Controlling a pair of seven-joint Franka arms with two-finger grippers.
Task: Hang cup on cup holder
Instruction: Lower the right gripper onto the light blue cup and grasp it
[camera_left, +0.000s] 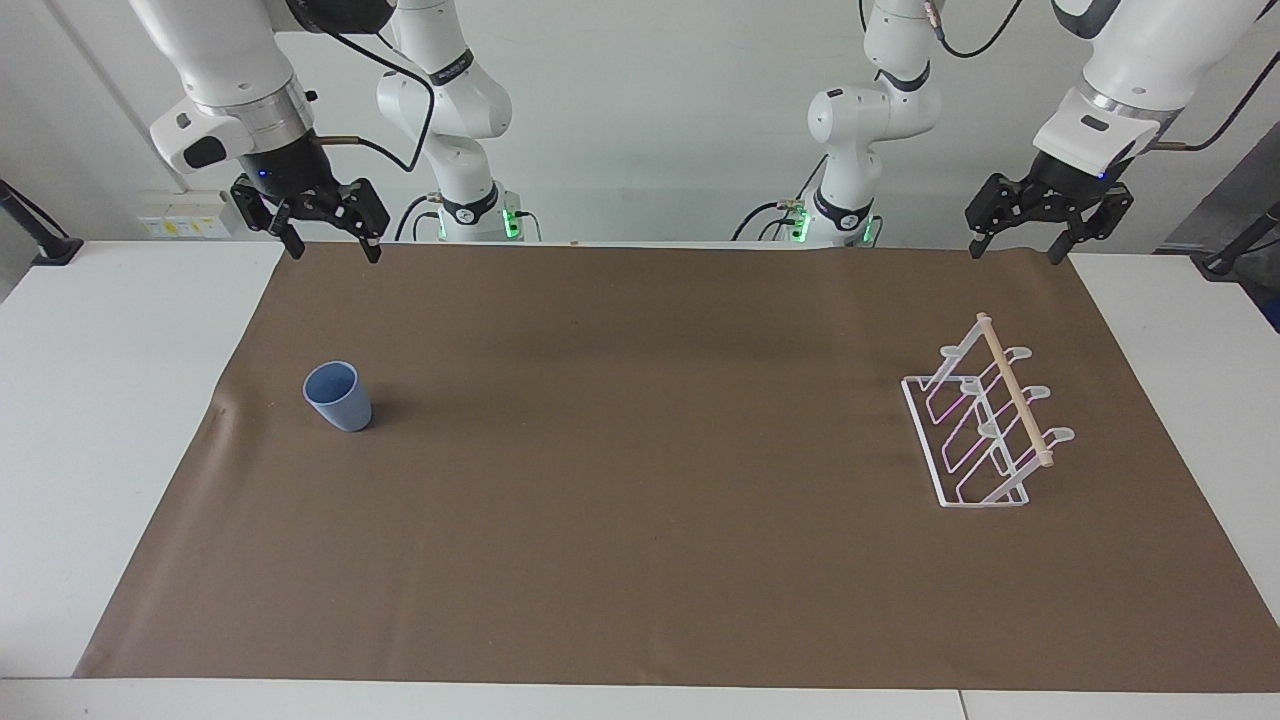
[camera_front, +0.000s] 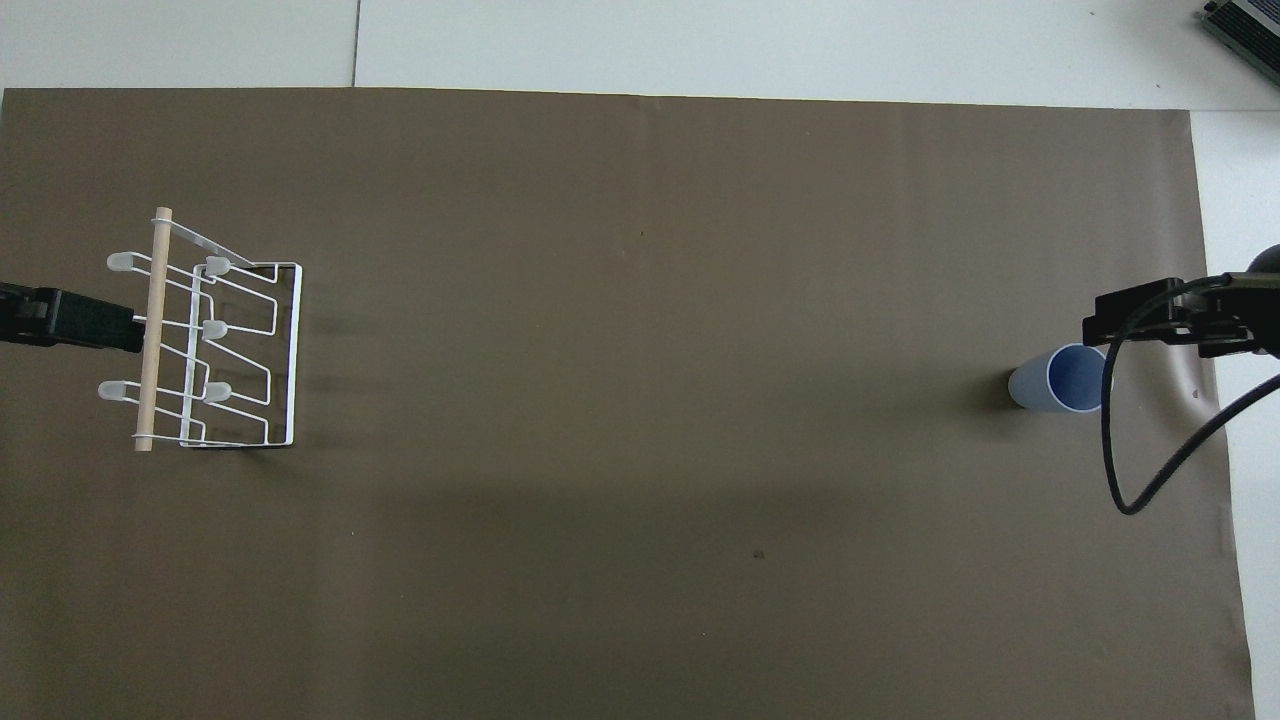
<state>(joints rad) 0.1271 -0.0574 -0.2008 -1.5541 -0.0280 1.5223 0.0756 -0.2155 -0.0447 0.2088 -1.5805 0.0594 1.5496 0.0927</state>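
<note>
You have not begun the real work: the cup stands upright, mouth up, on the mat toward the right arm's end of the table, and the holder stands bare toward the left arm's end, well apart from it. In the facing view the cup sits at about nine o'clock from the mat's middle and the holder at about three. Picking up, carrying, turning over and hanging all remain, by my reading. Your right gripper hangs in the air high above the mat, fingers spread and holding nothing; your left gripper waits likewise, spread and empty. The cup is a plain, matte, pale blue tumbler with no handle, tapering toward its base. The holder is thin white wire, slanted, with round-tipped prongs and a pale wooden dowel along the top. The mat is flat brown paper.
</note>
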